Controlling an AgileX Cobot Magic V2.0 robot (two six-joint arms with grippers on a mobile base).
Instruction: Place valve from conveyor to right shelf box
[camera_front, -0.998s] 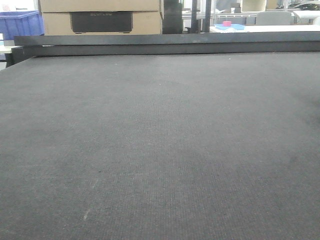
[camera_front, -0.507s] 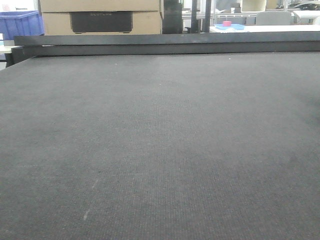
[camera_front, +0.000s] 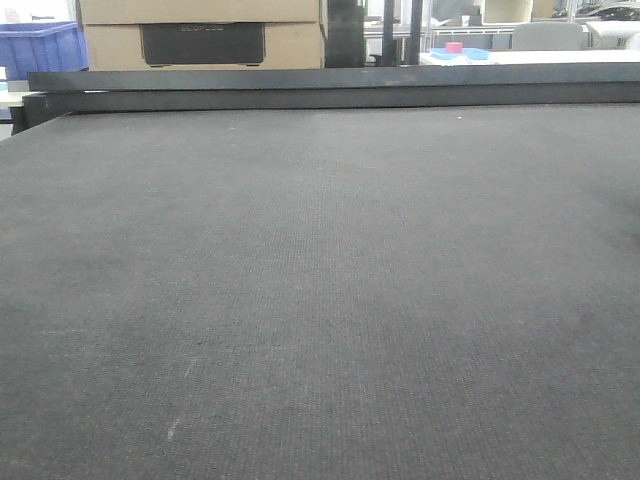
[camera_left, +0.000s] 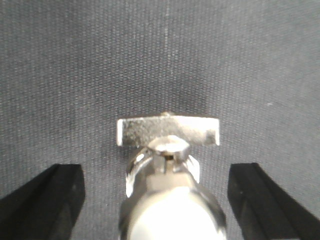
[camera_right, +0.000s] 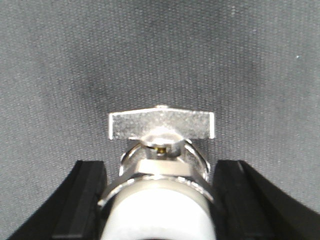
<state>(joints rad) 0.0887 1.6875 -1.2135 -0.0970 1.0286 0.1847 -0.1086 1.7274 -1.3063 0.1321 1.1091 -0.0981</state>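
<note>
In the left wrist view a shiny metal valve (camera_left: 170, 195) with a flat T-handle stands on the dark grey conveyor (camera_left: 75, 70). My left gripper (camera_left: 157, 169) is open, and its black fingers (camera_left: 47, 200) straddle the valve, the right one close beside it. In the right wrist view a like valve (camera_right: 160, 185) sits between the black fingers (camera_right: 85, 200) of my right gripper (camera_right: 160, 164), which press against its body. The front view shows only bare conveyor (camera_front: 320, 280), with no valve and no gripper. The right shelf box is out of view.
A black frame rail (camera_front: 330, 88) runs along the belt's far edge. Behind it are a cardboard box (camera_front: 200, 35), a blue bin (camera_front: 40, 48) at the left, and a table with a blue and pink item (camera_front: 458, 50) at the right.
</note>
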